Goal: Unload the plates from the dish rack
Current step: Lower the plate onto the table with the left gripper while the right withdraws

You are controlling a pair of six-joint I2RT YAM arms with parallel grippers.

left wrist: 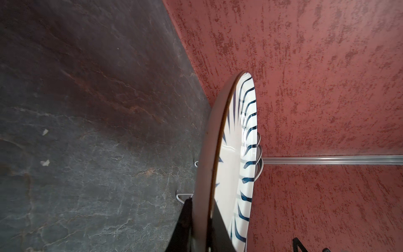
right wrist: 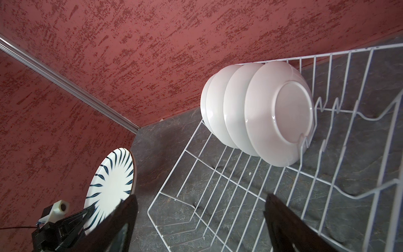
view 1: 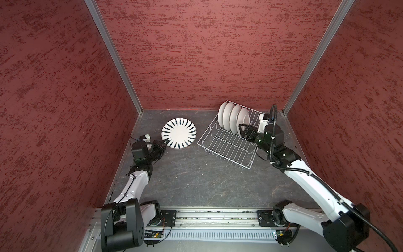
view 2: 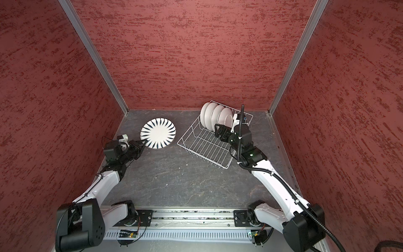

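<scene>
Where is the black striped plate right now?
In both top views the round white plate with black radial stripes is left of the white wire dish rack, its near rim shut in the left pincer.

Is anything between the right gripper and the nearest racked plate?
Nothing visible does. The open right gripper faces the back of the nearest plate over the bare wires of the rack; only a prong stands against that plate's edge.

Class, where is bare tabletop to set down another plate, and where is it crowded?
Free: the wide table stretch from the front rail to striped plate and dish rack. Tight: the gap between them. Crowded: the rack's far end, four plates by the right gripper.
</scene>
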